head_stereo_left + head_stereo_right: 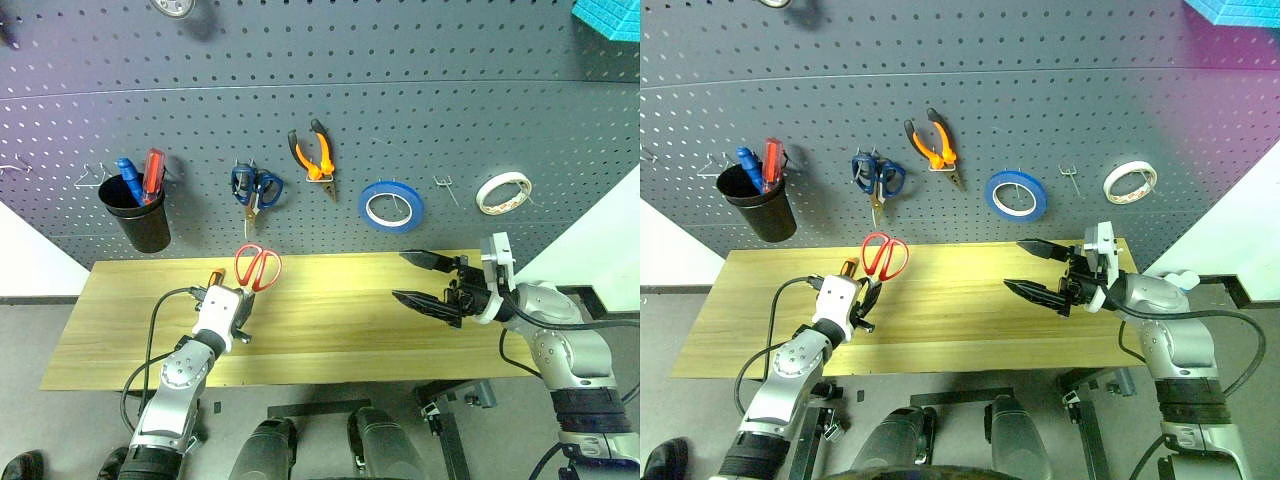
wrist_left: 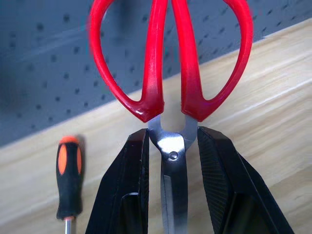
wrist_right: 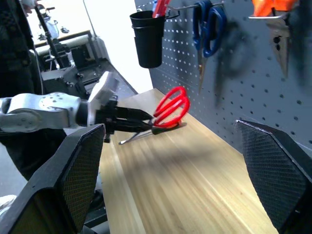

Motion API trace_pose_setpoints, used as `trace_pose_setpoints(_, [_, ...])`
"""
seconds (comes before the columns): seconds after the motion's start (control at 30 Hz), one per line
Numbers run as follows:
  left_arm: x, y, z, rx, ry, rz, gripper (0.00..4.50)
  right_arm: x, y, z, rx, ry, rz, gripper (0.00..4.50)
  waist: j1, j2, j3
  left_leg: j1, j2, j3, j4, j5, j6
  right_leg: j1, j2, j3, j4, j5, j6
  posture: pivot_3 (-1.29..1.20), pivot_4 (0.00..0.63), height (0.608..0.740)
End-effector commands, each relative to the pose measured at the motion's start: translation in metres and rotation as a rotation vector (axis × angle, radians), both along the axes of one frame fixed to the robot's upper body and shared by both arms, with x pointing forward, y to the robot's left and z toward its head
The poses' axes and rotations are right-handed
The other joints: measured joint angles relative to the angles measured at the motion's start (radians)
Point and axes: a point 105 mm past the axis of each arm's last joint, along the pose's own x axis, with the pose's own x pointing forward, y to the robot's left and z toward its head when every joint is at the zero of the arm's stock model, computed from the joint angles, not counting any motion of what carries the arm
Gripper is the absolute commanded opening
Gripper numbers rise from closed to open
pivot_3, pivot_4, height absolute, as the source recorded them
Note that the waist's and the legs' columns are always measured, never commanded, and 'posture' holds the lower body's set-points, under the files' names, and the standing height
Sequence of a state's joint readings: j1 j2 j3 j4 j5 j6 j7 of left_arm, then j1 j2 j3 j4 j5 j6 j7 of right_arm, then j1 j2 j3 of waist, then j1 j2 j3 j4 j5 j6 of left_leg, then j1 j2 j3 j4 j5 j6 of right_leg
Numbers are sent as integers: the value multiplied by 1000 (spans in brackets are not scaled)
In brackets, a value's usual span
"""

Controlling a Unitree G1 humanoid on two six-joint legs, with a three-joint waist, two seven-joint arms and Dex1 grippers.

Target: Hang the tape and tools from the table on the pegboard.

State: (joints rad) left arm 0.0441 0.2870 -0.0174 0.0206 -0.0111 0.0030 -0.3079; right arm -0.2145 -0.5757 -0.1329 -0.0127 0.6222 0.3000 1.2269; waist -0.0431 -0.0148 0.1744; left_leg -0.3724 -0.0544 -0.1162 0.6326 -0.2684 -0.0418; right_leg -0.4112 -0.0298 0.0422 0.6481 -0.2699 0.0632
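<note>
Left gripper (image 1: 241,322), lower left of the left eye view: fingers (image 2: 130,190) clamped on the metal shanks of the red-handled scissors (image 1: 257,266), just above the pivot screw. The red loops project past the fingertips toward the pegboard (image 1: 420,110); from the right wrist view the scissors appear raised off the table (image 1: 330,330), handles highest.

Screwdriver (image 2: 68,180) with orange-and-black handle lies flat on the table just beside the left gripper, its handle end nearest the pegboard; in the left eye view only the orange tip (image 1: 213,277) shows past the wrist.

Right gripper (image 1: 428,282), centre right of the left eye view: fingers spread wide apart, nothing between them, pointing toward the frame's left above the table's right part. It is well apart from the left gripper.

Pegboard, from frame left to right: a black cup (image 1: 137,211) holding a blue and a red screwdriver; blue-handled scissors (image 1: 256,189) hanging blades down; orange-and-black-handled pliers (image 1: 314,157) hanging jaws down; the blue tape (image 1: 390,205) hanging flat against the panel; a bare metal hook (image 1: 445,186); a whitish tape roll (image 1: 503,192).

Status: tape and pliers are on the pegboard; scissors are in the left gripper; screwdriver is on the table
</note>
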Motion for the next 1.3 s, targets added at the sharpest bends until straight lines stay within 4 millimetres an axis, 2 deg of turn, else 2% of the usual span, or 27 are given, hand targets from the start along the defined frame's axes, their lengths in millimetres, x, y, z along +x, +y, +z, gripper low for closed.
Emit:
trace_pose_setpoints(0.03, [-8, -4, 19, -4, -97, -67, 1090, 1, -8, 16, 84, -35, -10, 4500, -1, 0, 0, 0, 0, 0, 0, 0, 0, 0, 0, 0, 0, 0, 0, -109, 173, 740])
trace_pose_setpoints(0.2, [-20, 0, 30, 6, -190, -93, 1090, -6, -12, 29, 250, -7, 54, 4500, 0, 1, 0, 0, 0, 0, 0, 0, 0, 0, 0, 0, 0, 0, 0, -106, 168, 740])
trace_pose_setpoints(0.37, [-31, -1, 46, -15, -304, -136, 1090, -5, -11, 21, 244, 20, 47, 4500, 1, 1, 1, 0, 0, 0, 0, 0, 0, 0, 0, 0, 0, 0, 0, -103, 163, 740])
trace_pose_setpoints(0.6, [-33, 4, 69, 41, -456, -122, 1090, -6, -12, 16, 289, 56, 56, 4500, 1, 2, 0, 0, 0, 0, 0, 0, 0, 1, 0, 0, 0, 0, 0, -90, 150, 740])
trace_pose_setpoints(0.77, [-37, 6, 72, 22, -487, -93, 1090, -3, -18, 19, 365, 87, 55, 4500, 1, 2, 0, 0, 0, 1, 0, 0, 0, 1, 0, 0, 0, 0, 0, -80, 145, 740])
trace_pose_setpoints(0.9, [-37, 11, 74, 14, -505, -69, 1090, -3, -16, 15, 357, 96, 61, 4500, 2, 2, 0, 0, 0, 1, 0, 0, 0, 1, 0, 0, 0, 0, 0, -72, 141, 740])
trace_pose_setpoints(1.0, [-36, 15, 68, -6, -496, -74, 1090, -4, -15, 17, 384, 100, 77, 4500, 2, 2, 0, 1, 0, 1, 0, 0, 0, 1, 0, 0, 0, 0, 0, -71, 139, 740])
trace_pose_setpoints(1.3, [-11, 30, 61, -21, -513, -65, 1090, -6, -7, 13, 363, 90, 85, 4500, 3, 3, -1, 1, 0, 1, 2, 0, 0, 1, 1, 0, 1, 0, 0, -80, 142, 740])
